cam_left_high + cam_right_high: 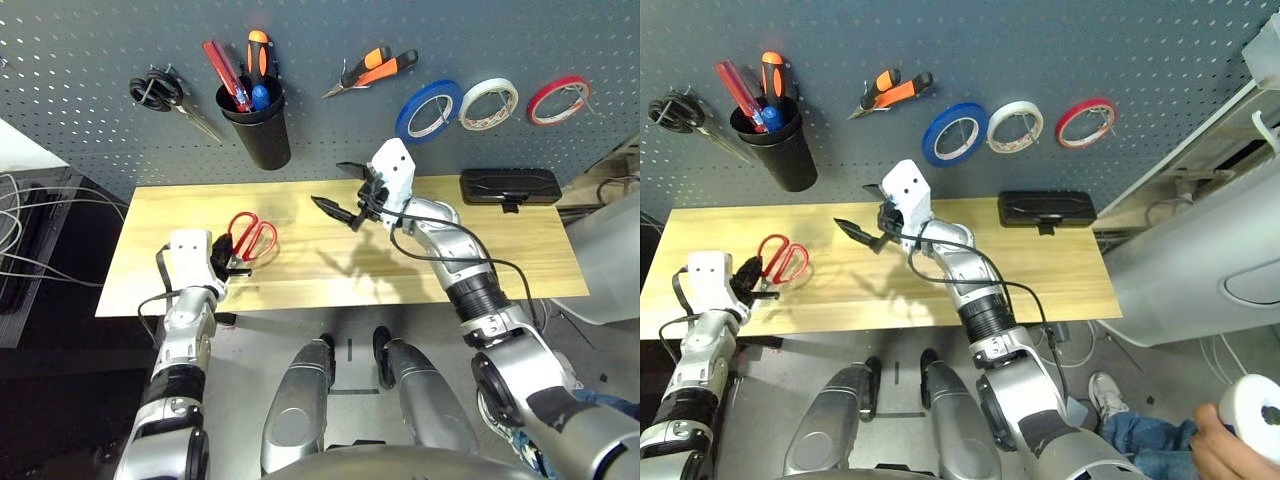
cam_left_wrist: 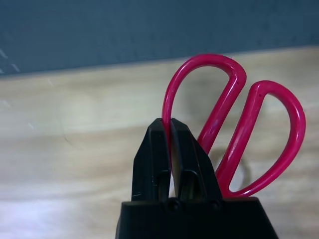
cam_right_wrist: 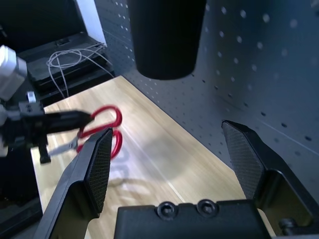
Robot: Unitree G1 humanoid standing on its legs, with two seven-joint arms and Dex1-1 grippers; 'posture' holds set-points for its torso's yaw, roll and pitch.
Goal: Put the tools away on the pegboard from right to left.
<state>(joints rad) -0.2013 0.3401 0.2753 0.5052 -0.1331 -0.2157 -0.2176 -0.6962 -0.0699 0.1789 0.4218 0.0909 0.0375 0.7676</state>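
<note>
At the left end of the wooden table (image 1: 330, 285), the red-handled scissors (image 1: 252, 237) are being gripped by the left gripper (image 1: 226, 262), whose fingers are clenched on one handle loop, seen close in the left wrist view (image 2: 234, 119). The loops are pointing toward the pegboard (image 1: 320, 120); the blades are running back toward the robot under the gripper, so the long axis is lying roughly front to back, tilted slightly right at the loops. The blades are off the table. For hanging, the free loop probably needs to be kept clear of the fingers and presented square to a hook, likely beside the black-handled scissors (image 1: 165, 95), with the grip kept firm so the pair is not swinging. Further right, the right gripper (image 1: 345, 190) is being held released and empty above the table, near the black cup (image 1: 258, 125).
</note>
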